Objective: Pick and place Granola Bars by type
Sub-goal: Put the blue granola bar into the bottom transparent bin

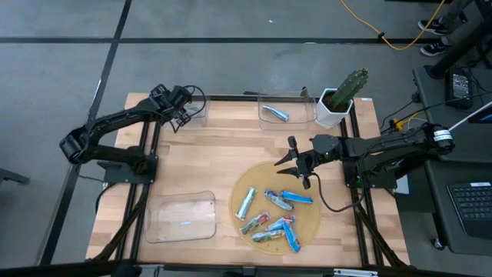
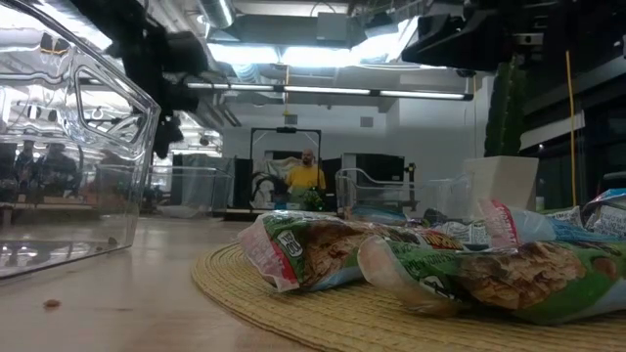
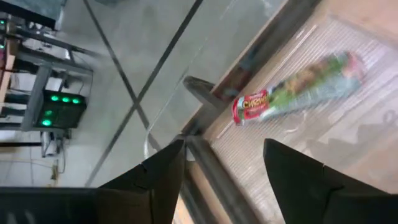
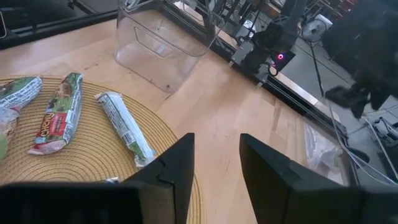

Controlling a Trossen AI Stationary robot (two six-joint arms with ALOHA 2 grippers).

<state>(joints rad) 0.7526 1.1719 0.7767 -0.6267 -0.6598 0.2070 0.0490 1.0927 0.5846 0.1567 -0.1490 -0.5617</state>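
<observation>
Several Granola Bars (image 1: 275, 212) are lying in a loose heap on a round woven mat (image 1: 307, 223) toward the near right part of the worktop (image 1: 223, 161), blue, silver and green-and-red wrappers touching and overlapping one another (an exact count is hard to make from overhead). One blue bar (image 1: 274, 114) is sitting apart in a clear tray (image 1: 286, 113) at the far edge, just beside a white pot with a cactus (image 1: 343, 96). Another green-and-red bar (image 3: 298, 87) is resting inside a second clear tray (image 1: 194, 110) at the far left corner, as the left wrist view is showing. A third clear tray (image 1: 181, 217) is standing near the mat on the near left side. The right hand (image 1: 296, 163) is hovering over the far rim of the mat, apart from the bars, its fingers (image 4: 174, 168) standing a moderate gap apart and holding nothing. The left hand (image 1: 178, 115) is hanging above the far left tray, its fingers (image 3: 155, 180) about half open with nothing between them. Beyond the worktop, in the low view, a person in a yellow top (image 2: 306, 176) is standing far back in the room.
</observation>
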